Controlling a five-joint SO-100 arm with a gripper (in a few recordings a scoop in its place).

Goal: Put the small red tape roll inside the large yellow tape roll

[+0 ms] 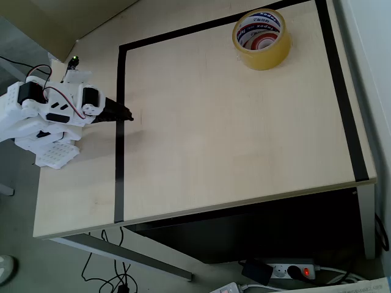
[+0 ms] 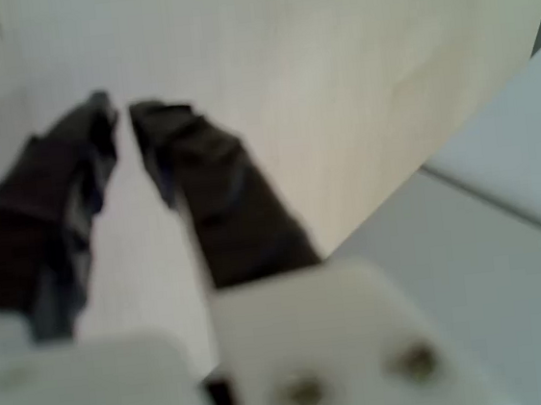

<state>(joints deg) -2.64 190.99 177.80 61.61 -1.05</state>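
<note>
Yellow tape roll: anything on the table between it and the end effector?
Nothing visible. Overhead, the end effector sits at the left black tape line; only bare tabletop stretches to the large yellow tape roll.

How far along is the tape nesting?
It looks finished: in the overhead view the red roll sits inside the yellow roll at the table's far right. Nothing is in hand; the gripper is folded back at the left edge, fingers nearly together and empty. Nothing obvious is left.

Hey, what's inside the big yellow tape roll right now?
Inside the large yellow tape roll, the overhead view shows its white printed core and a red-orange arc, probably the small red tape roll; the rest is covered.
</note>
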